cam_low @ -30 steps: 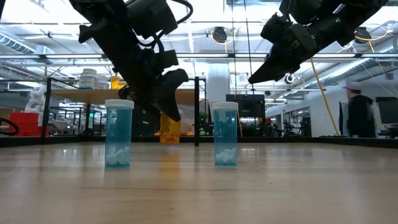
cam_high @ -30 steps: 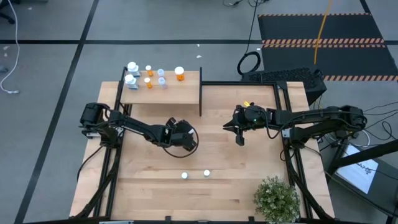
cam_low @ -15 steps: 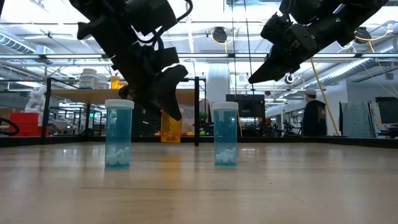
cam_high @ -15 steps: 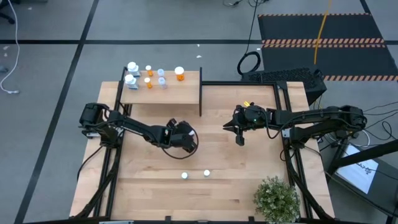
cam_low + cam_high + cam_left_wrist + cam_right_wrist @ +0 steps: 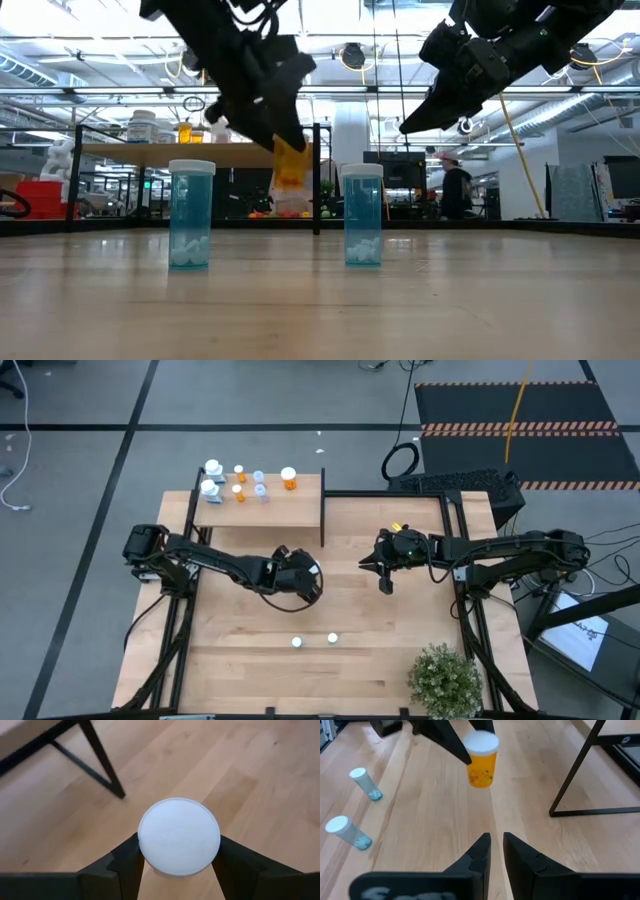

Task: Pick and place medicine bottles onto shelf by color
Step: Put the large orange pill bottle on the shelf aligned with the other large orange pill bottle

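My left gripper (image 5: 300, 575) is over the middle of the table, shut on an orange medicine bottle (image 5: 481, 762) with a white cap (image 5: 178, 835), held above the tabletop. My right gripper (image 5: 385, 582) hangs shut and empty over the table's right half, its fingertips (image 5: 496, 845) toward the bottle. Two bluish bottles (image 5: 297, 642) (image 5: 333, 639) stand on their bases near the front edge. The shelf (image 5: 270, 512) at the far left carries several white, orange and bluish bottles. My left gripper pinches the orange bottle between its two fingers (image 5: 127, 862), one on each side, at its upper part just under the cap (image 5: 474, 759). The fingers slant down from the table's left. The bottle hangs nearly upright, cap up, its base (image 5: 290, 185) clear of the table.
A green potted plant (image 5: 445, 680) stands at the near right corner. The shelf's black upright panel (image 5: 322, 510) and black legs (image 5: 580, 770) are just beyond the held bottle. A person walks in the room behind the table (image 5: 452, 190).
My left gripper has risen with the orange bottle, which stood on the table a second ago and now hangs clear above it, shifted slightly toward the right. My right gripper has kept still.
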Controlling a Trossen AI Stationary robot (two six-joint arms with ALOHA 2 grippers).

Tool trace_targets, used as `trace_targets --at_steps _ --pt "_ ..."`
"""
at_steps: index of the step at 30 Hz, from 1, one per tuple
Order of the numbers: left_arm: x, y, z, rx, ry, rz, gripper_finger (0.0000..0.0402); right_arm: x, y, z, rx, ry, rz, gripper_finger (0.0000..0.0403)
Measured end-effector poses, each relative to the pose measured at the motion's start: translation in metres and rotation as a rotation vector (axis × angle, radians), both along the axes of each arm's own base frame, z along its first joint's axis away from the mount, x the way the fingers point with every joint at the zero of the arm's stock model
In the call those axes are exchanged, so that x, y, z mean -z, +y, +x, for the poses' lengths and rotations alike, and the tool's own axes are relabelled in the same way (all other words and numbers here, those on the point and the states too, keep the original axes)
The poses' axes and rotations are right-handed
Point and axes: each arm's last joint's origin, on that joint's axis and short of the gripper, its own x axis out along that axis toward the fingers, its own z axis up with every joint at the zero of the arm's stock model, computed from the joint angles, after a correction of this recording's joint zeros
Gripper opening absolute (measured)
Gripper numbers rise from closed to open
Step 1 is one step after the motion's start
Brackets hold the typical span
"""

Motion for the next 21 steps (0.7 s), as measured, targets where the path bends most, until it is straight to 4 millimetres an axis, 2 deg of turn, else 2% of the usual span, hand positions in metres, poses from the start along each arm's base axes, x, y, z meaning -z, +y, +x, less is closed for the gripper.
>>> trace_targets --at_steps 14,21 --pt "-0.064 -0.001 0.006 0.004 0.038 0.017 0.0211 -0.001 0.0 0.0 0.0 -0.008 -0.001 0.0048" --pt "-0.102 0.011 0.009 -0.017 0.02 0.066 0.0211 -0.002 0.0 0.001 0.004 -0.026 0.002 0.0048"
